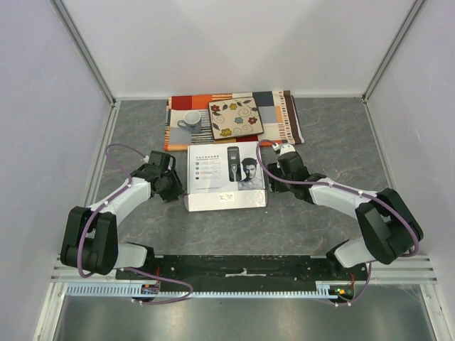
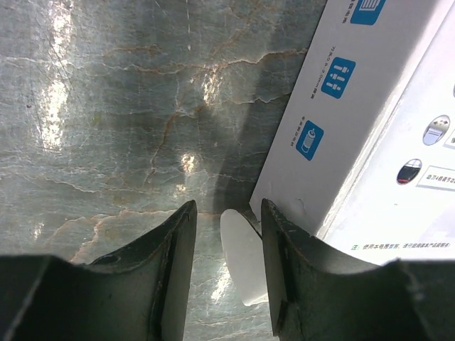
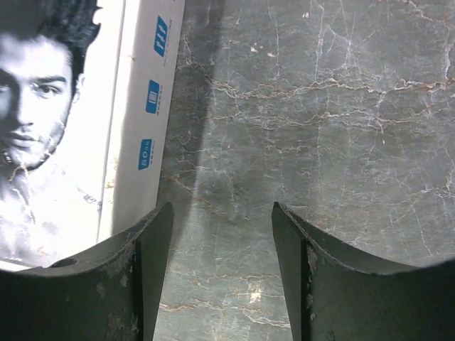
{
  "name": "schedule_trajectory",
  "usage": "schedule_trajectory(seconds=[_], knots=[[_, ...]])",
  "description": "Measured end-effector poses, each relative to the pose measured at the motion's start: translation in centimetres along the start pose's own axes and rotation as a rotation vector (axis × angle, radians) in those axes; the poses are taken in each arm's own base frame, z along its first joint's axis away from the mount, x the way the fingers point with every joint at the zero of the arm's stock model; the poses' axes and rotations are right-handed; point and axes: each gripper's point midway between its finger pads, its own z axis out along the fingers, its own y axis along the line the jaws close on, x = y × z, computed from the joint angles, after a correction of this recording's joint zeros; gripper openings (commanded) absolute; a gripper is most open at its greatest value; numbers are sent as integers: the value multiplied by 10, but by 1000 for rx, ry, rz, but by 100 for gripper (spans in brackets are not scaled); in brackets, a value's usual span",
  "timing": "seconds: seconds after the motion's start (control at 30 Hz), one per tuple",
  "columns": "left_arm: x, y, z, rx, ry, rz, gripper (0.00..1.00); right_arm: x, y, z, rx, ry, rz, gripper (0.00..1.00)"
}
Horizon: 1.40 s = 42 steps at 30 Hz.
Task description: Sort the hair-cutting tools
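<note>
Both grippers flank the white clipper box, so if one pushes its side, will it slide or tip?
Probably slides: the white clipper box lies flat and low on the glossy stone-look table. A one-sided push may swivel it. Its cardboard wall could dent.

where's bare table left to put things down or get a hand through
Bare table: the back corners left and right of the cloth, and the strip between the white box and the arm bases. Crowded: the cloth carries a cup and a flowered tile, and the left claw and right claw flank the box.
</note>
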Motion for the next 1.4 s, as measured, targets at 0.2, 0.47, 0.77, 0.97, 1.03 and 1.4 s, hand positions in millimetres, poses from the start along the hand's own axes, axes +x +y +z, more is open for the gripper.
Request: schedule_trajectory(seconds=[0.2, 0.47, 0.77, 0.97, 1.03, 1.4], knots=[[1, -1, 1, 4, 0, 2, 47, -7, 6, -6, -26, -24, -1, 65], [4, -2, 0, 11, 3, 7, 46, -2, 18, -8, -59, -16, -20, 64], [6, -3, -5, 32, -3, 8, 46, 15, 21, -13, -54, 47, -45, 63], [8, -5, -9, 45, 3, 8, 46, 24, 22, -18, -46, 102, -54, 63], [9, -5, -10, 50, 4, 8, 46, 26, 22, -19, -45, 112, -53, 63], [16, -6, -15, 74, 24, 8, 46, 31, 25, -23, -57, 145, -34, 64]])
